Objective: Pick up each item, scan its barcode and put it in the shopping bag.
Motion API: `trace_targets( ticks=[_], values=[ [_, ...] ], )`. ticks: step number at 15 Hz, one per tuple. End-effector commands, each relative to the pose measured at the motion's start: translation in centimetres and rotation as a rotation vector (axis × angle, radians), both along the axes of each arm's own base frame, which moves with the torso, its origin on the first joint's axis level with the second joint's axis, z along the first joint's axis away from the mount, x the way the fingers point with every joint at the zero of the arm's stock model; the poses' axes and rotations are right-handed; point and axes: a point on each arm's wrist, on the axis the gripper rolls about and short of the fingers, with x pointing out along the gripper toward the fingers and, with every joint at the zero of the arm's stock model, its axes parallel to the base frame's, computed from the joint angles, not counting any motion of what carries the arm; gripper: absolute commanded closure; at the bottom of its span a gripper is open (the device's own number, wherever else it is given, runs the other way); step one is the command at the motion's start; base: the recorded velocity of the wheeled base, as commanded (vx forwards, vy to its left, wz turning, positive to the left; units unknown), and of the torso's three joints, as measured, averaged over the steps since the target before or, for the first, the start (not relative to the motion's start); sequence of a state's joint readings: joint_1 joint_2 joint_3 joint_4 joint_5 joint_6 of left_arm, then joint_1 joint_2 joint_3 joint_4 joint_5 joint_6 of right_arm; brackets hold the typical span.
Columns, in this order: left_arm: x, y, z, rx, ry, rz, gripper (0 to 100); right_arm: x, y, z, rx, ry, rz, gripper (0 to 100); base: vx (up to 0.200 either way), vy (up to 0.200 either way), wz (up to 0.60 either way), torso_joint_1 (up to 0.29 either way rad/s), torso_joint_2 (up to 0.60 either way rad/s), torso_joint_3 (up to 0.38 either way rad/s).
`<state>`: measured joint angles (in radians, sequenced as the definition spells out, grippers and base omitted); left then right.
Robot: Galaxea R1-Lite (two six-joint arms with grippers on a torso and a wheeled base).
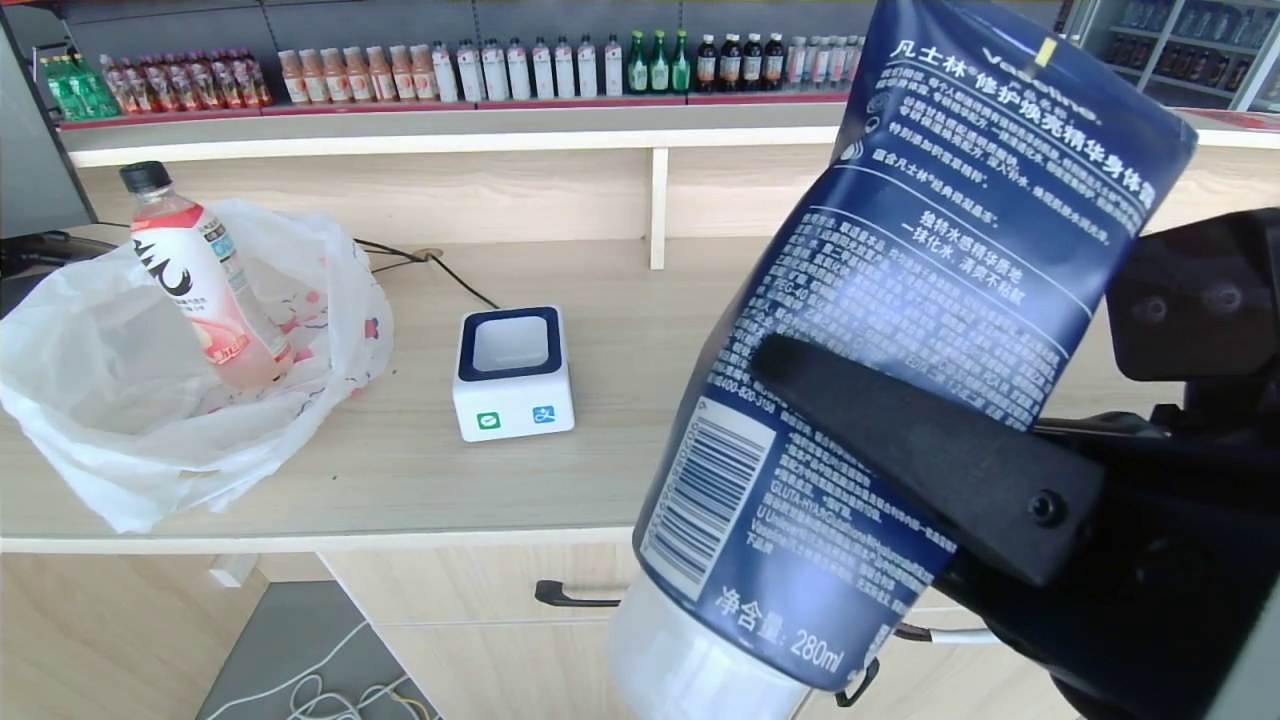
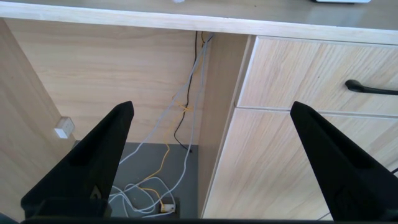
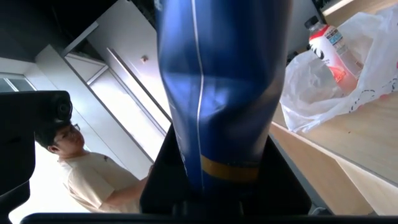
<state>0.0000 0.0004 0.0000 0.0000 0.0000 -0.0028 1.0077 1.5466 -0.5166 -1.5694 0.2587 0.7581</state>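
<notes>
In the head view, the right gripper [image 1: 800, 380] was clamped on a dark blue lotion tube [image 1: 930, 300], one black finger [image 1: 930, 460] lying across the tube's printed face. The tube hung tilted in the air at the right, over the near edge of the wooden counter [image 1: 620, 300], with its white cap [image 1: 680, 660] lowest and nearest and its flat crimped end up and to the right. Its barcode [image 1: 700, 490] faced the camera. Left of the tube, a white scanner [image 1: 513, 372] with a blue-framed window stood on the counter, apart from everything else. At the far left lay the white plastic shopping bag [image 1: 100, 400], open, with a pink drink bottle [image 1: 205, 280] leaning inside it. A shelf [image 1: 450, 105] of bottled drinks ran along the far side.

In the left wrist view, the left gripper [image 2: 211, 109] was low in front of the cabinet under the counter, its fingers spread wide with nothing between them. Beyond it were a black drawer handle [image 2: 372, 88] and loose cables [image 2: 149, 186] on the floor.

In the right wrist view, the tube [image 3: 224, 81] sat squeezed between the right gripper's [image 3: 222, 155] two fingers, with the bag [image 3: 323, 93] and bottle [image 3: 329, 46] on the counter beyond.
</notes>
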Motion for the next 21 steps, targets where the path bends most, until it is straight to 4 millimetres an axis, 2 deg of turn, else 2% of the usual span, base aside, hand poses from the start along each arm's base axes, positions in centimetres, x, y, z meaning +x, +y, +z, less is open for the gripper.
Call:
trace_targets(
  ticks=[1, 6, 8, 11, 15, 21],
  values=[
    [0.0, 0.0, 0.0, 0.000, 0.000, 0.000, 0, 0.0, 0.0, -0.2, -0.007, -0.007, -0.006, 100, 0.000, 0.000, 0.00, 0.000, 0.00, 0.000],
    [0.0, 0.0, 0.0, 0.000, 0.000, 0.000, 0, 0.1, 0.0, -1.2, -0.060, -0.040, -0.045, 100, 0.000, 0.000, 0.00, 0.000, 0.00, 0.000],
    [0.0, 0.0, 0.0, 0.000, 0.000, 0.000, 0, 0.2, 0.0, -1.4, -0.084, -0.106, -0.100, 100, 0.000, 0.000, 0.00, 0.000, 0.00, 0.000],
    [0.0, 0.0, 0.0, 0.000, 0.000, 0.000, 0, 1.3, -0.3, -1.9, -0.136, -0.177, -0.297, 100, 0.000, 0.000, 0.00, 0.000, 0.00, 0.000],
    [0.0, 0.0, 0.0, 0.000, 0.000, -0.002, 0, 1.6, -2.7, -3.5, -0.272, -0.299, -0.485, 100, 0.000, 0.000, 0.00, 0.000, 0.00, 0.000],
    [0.0, 0.0, 0.0, 0.001, 0.000, 0.000, 0, 2.1, -3.0, -3.5, -0.357, -0.300, -0.830, 100, 0.000, 0.000, 0.00, 0.000, 0.00, 0.000]
  ],
)
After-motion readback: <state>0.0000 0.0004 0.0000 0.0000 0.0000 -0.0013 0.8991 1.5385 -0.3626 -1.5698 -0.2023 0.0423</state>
